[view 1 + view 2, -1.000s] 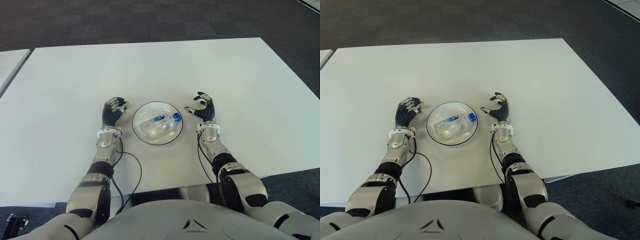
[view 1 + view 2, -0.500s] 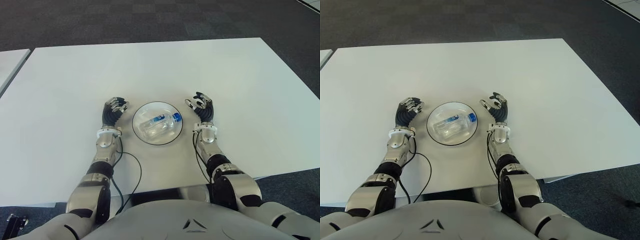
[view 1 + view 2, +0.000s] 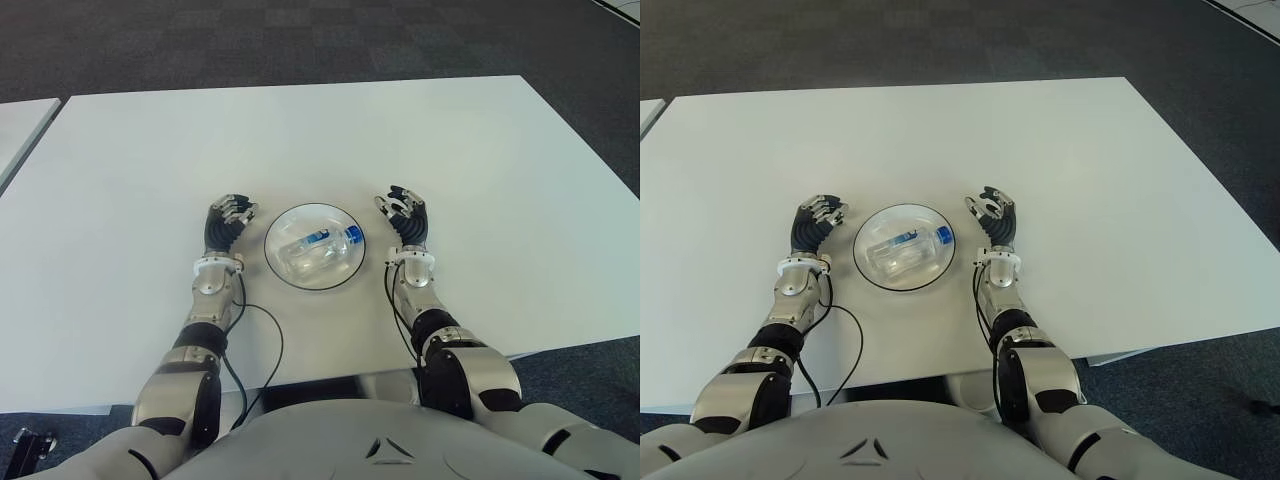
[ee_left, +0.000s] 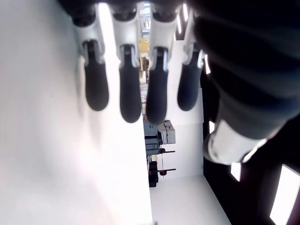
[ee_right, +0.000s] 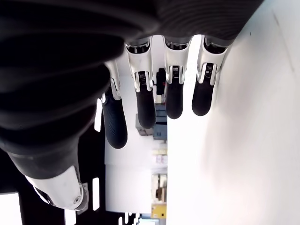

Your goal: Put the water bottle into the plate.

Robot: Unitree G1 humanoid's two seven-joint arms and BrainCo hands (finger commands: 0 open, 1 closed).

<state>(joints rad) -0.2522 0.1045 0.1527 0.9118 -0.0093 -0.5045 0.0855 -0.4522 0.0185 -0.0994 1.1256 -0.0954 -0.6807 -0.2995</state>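
Note:
A clear water bottle point(image 3: 318, 248) with a blue cap and label lies on its side inside the round white plate point(image 3: 288, 222) near the table's front middle. Just left of the plate is my left hand point(image 3: 227, 220), its fingers relaxed and holding nothing. My right hand point(image 3: 404, 214) is just right of the plate, apart from it, fingers loosely extended and empty. Both wrist views show only bare fingers point(image 4: 126, 89) point(image 5: 144, 101) beside the white tabletop.
The white table point(image 3: 330, 130) spreads wide around the plate. A second white table edge point(image 3: 20, 125) shows at the far left. Dark carpet lies beyond. A black cable point(image 3: 270, 345) runs along my left forearm near the front edge.
My right hand has drawn slightly toward the plate and turned, its thumb folding in from pointing at the plate. The left hand, bottle and plate have not moved.

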